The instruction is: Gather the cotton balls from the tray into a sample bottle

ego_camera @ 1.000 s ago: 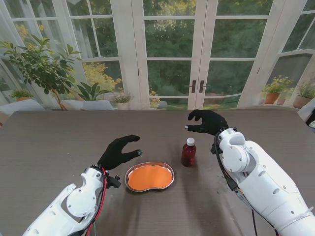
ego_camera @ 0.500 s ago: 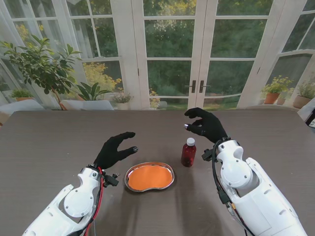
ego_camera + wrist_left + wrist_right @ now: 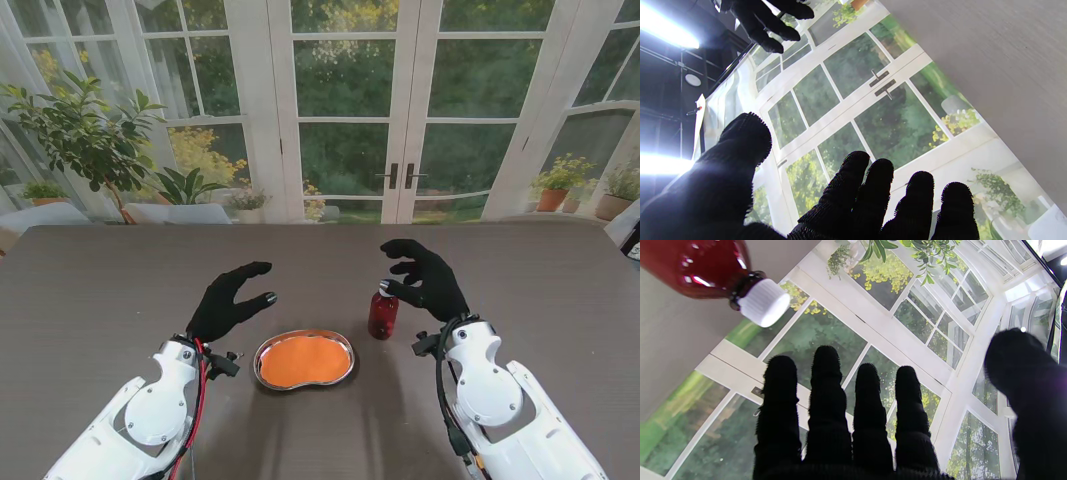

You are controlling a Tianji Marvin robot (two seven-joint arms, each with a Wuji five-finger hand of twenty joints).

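On the dark table (image 3: 120,270) a red sample bottle (image 3: 383,314) with a white cap (image 3: 386,289) stands upright, a little to the right of the centre. Just to its left and slightly nearer to the robot lies the tray (image 3: 304,359), a kidney-shaped metal dish whose inside shows a flat orange colour; bottle and tray are close together but apart. Separate cotton balls cannot be made out in the tray from the stand's view, which may be too coarse to show them.

The right hand (image 3: 424,277), in a black glove, hovers just to the right of the bottle well above the height of the cap, fingers curled and spread, holding nothing. Its thumb seems to reach the cap in the stand's view but is not touching it. In the right wrist view the cap (image 3: 763,303) and the red bottle (image 3: 696,266) lie beyond the fingertips (image 3: 825,360), with a gap of background between them, and the thumb (image 3: 1020,360) stands well off to the side.

The left hand (image 3: 228,300) hangs over the table to the left of the tray and farther from the robot than its rim, clear of it. Its fingers (image 3: 870,180) are extended and parted, the thumb (image 3: 743,140) wide of them, with nothing in the palm.
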